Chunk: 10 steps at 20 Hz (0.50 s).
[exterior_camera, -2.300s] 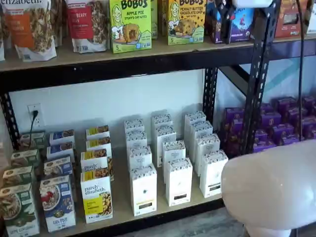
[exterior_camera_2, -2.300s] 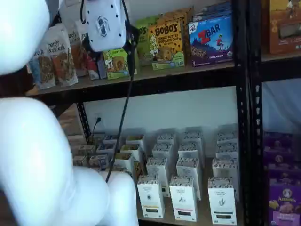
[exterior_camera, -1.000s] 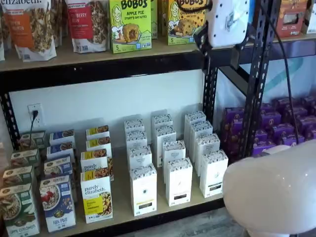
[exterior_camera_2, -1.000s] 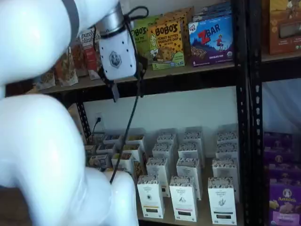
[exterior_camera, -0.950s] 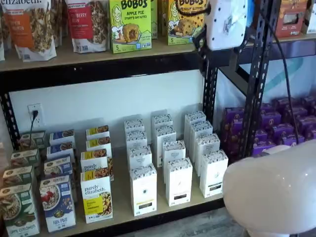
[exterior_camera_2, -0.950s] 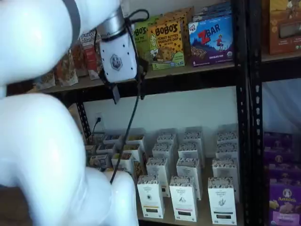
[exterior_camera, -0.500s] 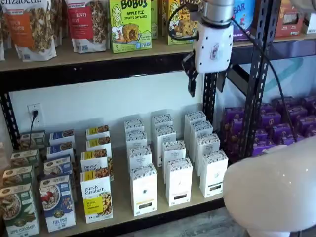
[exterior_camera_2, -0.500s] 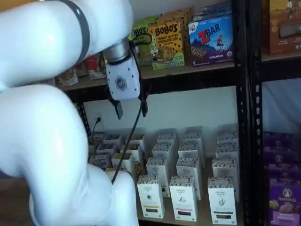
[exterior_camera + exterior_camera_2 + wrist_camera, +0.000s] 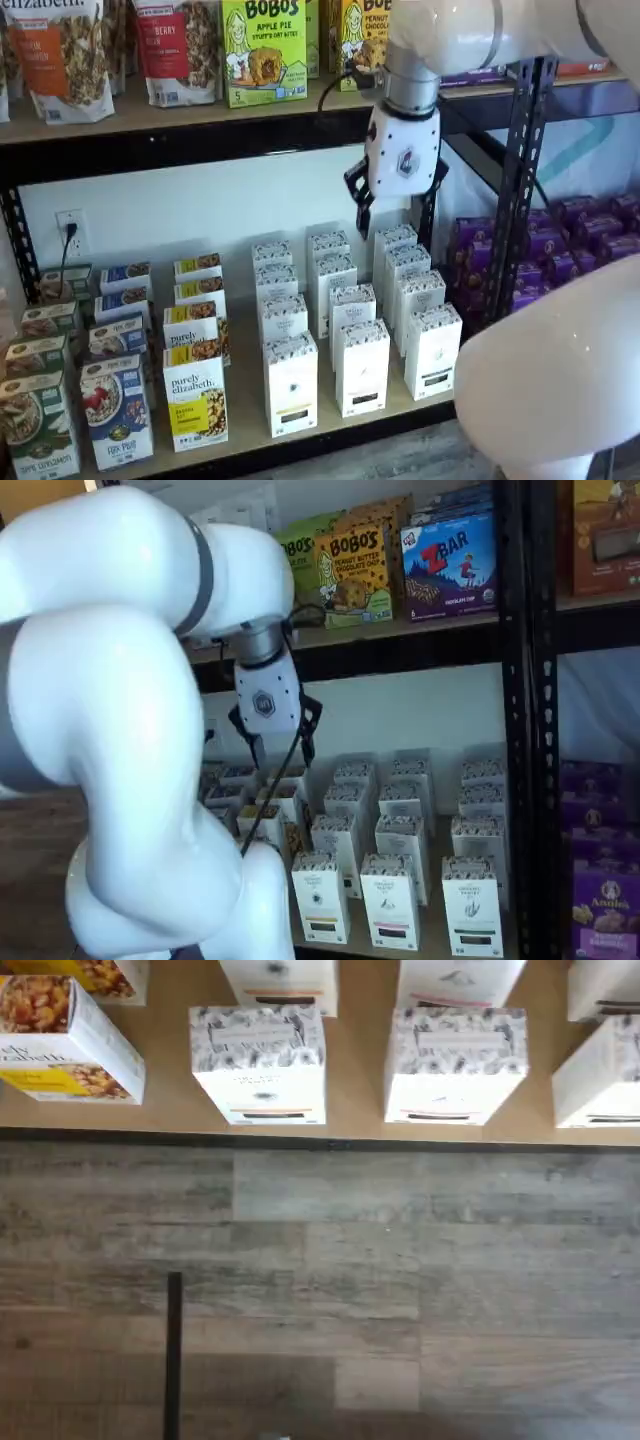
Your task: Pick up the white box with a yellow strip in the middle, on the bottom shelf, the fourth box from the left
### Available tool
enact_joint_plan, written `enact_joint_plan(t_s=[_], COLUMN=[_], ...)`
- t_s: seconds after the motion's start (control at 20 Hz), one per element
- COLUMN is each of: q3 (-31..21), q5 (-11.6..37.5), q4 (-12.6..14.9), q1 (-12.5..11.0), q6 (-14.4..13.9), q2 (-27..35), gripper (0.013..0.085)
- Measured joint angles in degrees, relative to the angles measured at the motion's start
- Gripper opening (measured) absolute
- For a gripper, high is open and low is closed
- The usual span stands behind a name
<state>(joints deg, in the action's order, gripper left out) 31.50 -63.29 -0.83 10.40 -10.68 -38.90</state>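
Gripper (image 9: 282, 750) hangs open above the white box (image 9: 291, 385).

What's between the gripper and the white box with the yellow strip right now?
Only open air. In a shelf view the open gripper hangs high above the white box, which stands at the front of its row; nothing stands between.

The white box (image 9: 291, 385) stands at the bottom shelf's (image 9: 245, 405) front edge, the hand (image 9: 397, 215) above it.
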Motion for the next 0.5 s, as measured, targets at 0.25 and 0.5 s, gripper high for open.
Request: enact_joint_plan(t_s=[0.25, 0.5], q3=[-2.44, -3.74], q5=[7.23, 12.73], q4=[-2.11, -2.87], q1=[1.01, 2.22], q6=[0.25, -0.23], q2=[4.11, 9.37], gripper=[0.085, 0.085])
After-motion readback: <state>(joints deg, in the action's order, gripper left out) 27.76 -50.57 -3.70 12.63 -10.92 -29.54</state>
